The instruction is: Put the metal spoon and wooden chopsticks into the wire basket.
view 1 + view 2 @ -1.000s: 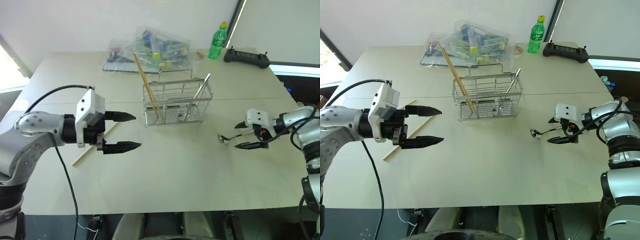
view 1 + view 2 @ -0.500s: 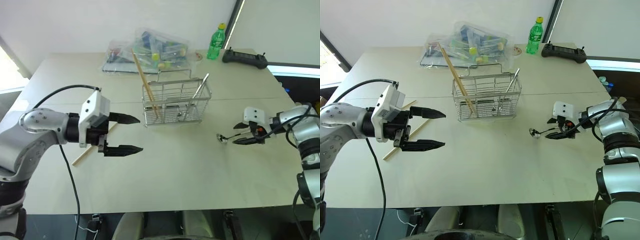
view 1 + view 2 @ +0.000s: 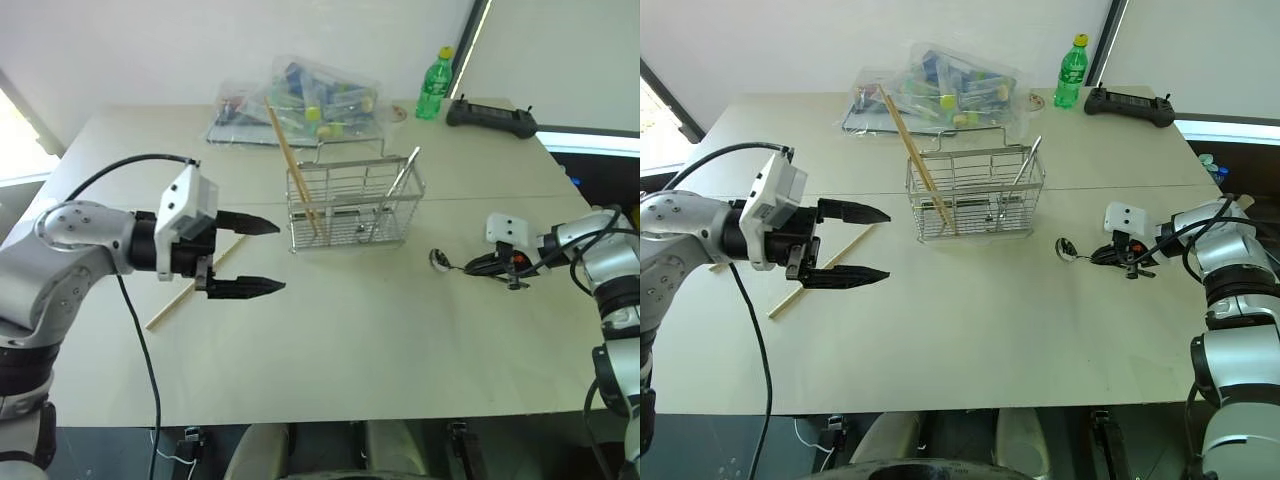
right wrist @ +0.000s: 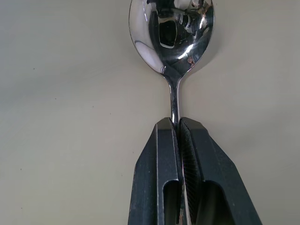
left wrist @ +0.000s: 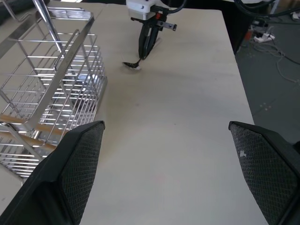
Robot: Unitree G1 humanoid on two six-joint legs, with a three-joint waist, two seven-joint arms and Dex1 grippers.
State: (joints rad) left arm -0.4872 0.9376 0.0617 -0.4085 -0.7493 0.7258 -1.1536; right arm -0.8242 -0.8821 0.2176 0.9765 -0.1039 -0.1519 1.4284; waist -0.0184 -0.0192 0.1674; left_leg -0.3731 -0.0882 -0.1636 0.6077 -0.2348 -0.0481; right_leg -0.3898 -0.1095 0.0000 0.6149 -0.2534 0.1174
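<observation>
The metal spoon [image 4: 171, 33] is to the right of the wire basket [image 3: 355, 205], its bowl [image 3: 439, 259] pointing toward the basket. My right gripper [image 4: 177, 125] is shut on the spoon's slim handle, low at the tabletop. Two wooden chopsticks lean in the basket's left end, and a slim metal utensil [image 3: 403, 178] leans in its right end. Another chopstick [image 3: 178, 297] lies flat on the table at the left. My left gripper [image 3: 280, 257] hovers open above that chopstick's inner end, pointing toward the basket, with nothing between its fingers.
Behind the basket lies a clear plastic bag [image 3: 300, 95] of colourful items. A green bottle [image 3: 433, 83] and a black controller [image 3: 490, 112] stand at the far right of the table. Bare tabletop [image 3: 350, 330] stretches in front of the basket.
My right gripper has shut on the spoon's handle, and the spoon's bowl has shifted a little toward the basket. The left gripper has stayed open, in about the same place.
</observation>
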